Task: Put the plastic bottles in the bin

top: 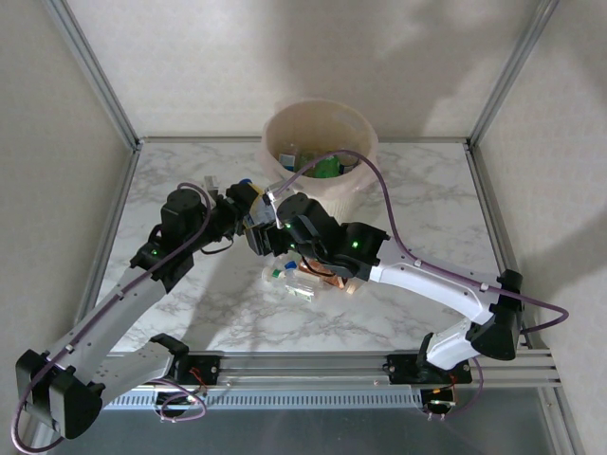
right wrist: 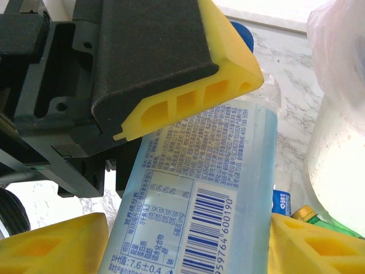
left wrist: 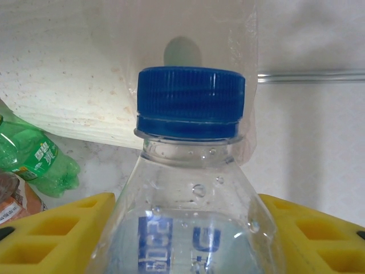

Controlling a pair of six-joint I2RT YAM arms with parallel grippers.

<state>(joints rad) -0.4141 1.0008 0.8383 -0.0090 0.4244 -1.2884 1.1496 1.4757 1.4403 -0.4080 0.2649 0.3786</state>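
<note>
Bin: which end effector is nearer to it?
Left: the left end effector holds the bottle near its cap, by the bin; right end effector straddles its label, farther from the bin.

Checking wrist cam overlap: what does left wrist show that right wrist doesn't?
Left wrist: the clear bottle's neck and blue cap head-on, plus a brown-labelled bottle at lower left. Right wrist: that bottle's barcode and fine print, with a finger of the left gripper against it. Both: the clear bottle between the camera's own yellow fingers, and the bin behind.
</note>
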